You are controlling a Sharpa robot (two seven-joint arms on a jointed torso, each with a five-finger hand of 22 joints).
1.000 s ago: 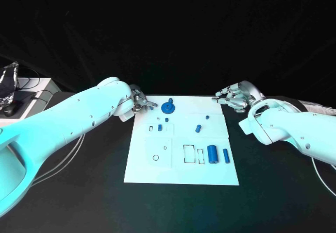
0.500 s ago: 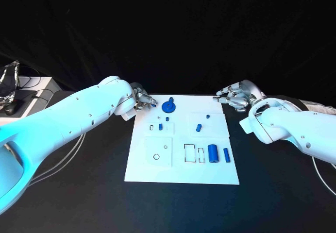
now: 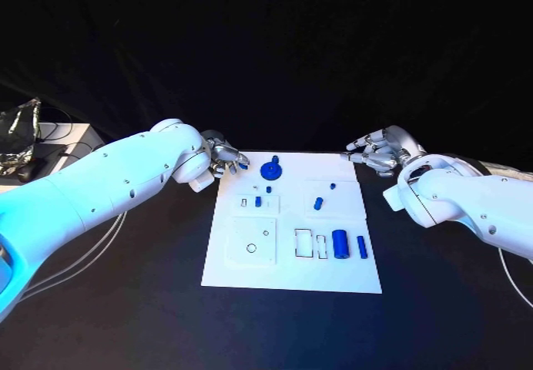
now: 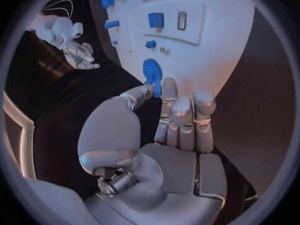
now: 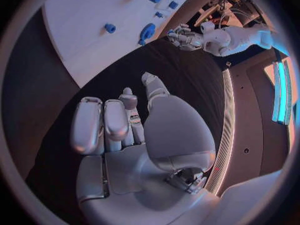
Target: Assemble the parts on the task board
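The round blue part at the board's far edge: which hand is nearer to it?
Left. The left hand sits just beside the round blue part; the right hand is off the board's opposite corner.

My two arms are white, smooth and round, like fat tubes. My left arm [image 3: 105, 181] has tiny dark dots along it, which look like little screws. My right arm [image 3: 467, 202] has a few of the same dots. At the end of each arm sits a silver hand. My left hand [image 4: 172, 135] has a shiny grey palm and fingers made of short metal pieces with dark lines between them. My right hand [image 5: 134, 135] looks just the same, with rounded silver fingertips [image 5: 87, 122] and a big smooth thumb part.
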